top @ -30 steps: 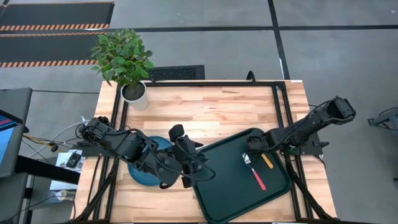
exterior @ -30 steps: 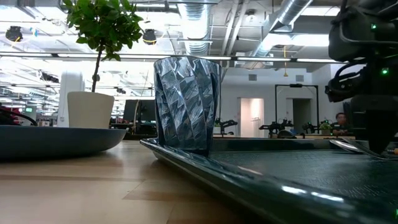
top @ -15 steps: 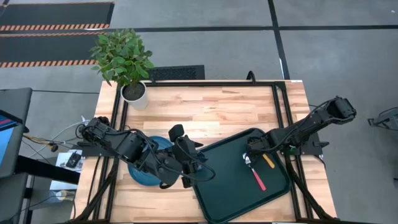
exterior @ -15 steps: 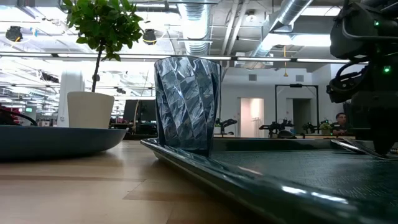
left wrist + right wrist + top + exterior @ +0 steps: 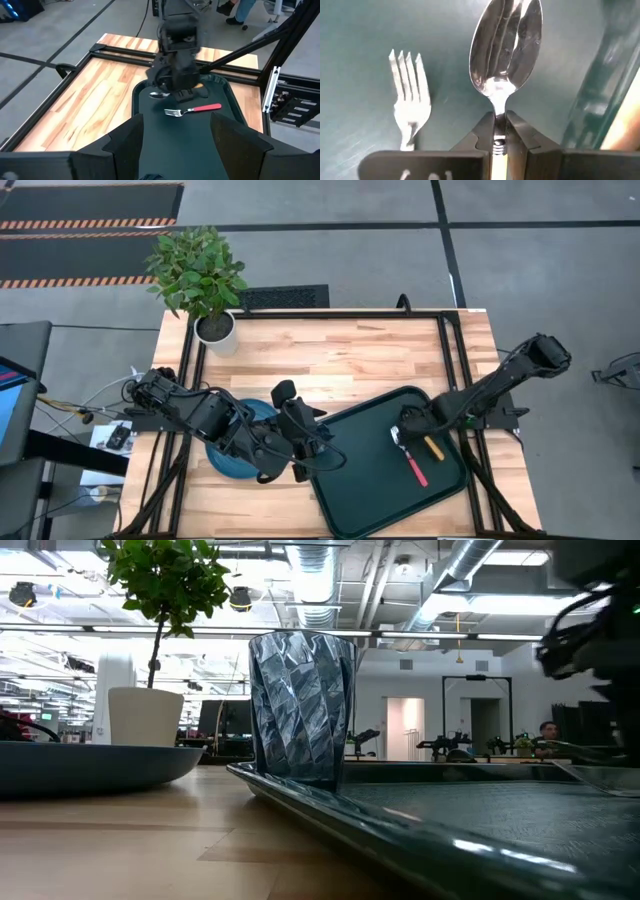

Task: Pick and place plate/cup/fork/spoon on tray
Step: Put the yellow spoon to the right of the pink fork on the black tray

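The dark green tray lies on the table's right half. On it lies the red-handled fork; the orange-handled spoon is held a little above the tray. My right gripper stands over the spoon and is shut on it. The see-through cup stands upright on the tray's left corner; in the high view my left arm hides it. My left gripper hovers there, open, with nothing seen between its fingers. The teal plate rests on the table to the tray's left, partly under my left arm. My right gripper pinches the spoon's thin neck between its two fingers, just behind the silver bowl. The fingers come from above, slanting in from the table's far right, one on each side of the neck. The spoon is clear of the tray.
A white pot with a green plant stands at the table's far left corner. A black frame runs along the table's edges. Bare wood lies between the pot and the tray.
My right gripper has shifted a little toward the table's near edge over the tray, and the spoon's orange handle has shifted the same way with it. The fork, cup and plate have stayed put.
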Available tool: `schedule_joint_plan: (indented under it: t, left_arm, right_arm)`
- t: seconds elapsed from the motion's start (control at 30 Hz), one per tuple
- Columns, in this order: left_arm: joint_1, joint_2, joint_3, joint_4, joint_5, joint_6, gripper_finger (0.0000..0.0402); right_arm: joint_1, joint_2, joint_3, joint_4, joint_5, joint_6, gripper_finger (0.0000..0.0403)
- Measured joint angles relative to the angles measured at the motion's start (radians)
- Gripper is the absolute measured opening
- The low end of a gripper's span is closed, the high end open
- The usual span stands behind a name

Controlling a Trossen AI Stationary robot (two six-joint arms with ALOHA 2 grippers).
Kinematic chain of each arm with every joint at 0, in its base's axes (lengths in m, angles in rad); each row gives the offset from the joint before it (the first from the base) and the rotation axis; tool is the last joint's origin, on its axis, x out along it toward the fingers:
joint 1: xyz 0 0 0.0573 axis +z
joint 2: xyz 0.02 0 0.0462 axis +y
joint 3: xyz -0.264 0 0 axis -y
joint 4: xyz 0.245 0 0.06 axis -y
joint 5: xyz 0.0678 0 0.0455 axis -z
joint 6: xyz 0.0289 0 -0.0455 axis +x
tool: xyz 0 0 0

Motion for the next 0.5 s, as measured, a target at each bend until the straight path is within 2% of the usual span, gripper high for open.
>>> schedule_joint_plan:
  t: [0.23, 0.37, 0.5]
  left_arm:
    - [0.0, 0.0, 0.0, 0.0, 0.0, -0.004, 0.022]
    - [0.0, 0.0, 0.0, 0.0, 0.0, 0.007, 0.022]
    - [0.0, 0.0, 0.0, 0.0, -0.001, 0.007, 0.022]
  right_arm:
    - [0.217, 0.004, 0.002, -0.053, -0.015, 0.365, 0.0049]
    - [0.269, 0.004, 0.002, -0.044, -0.014, 0.431, 0.0049]
    - [0.268, 0.004, 0.002, -0.016, 0.01, 0.43, 0.0049]
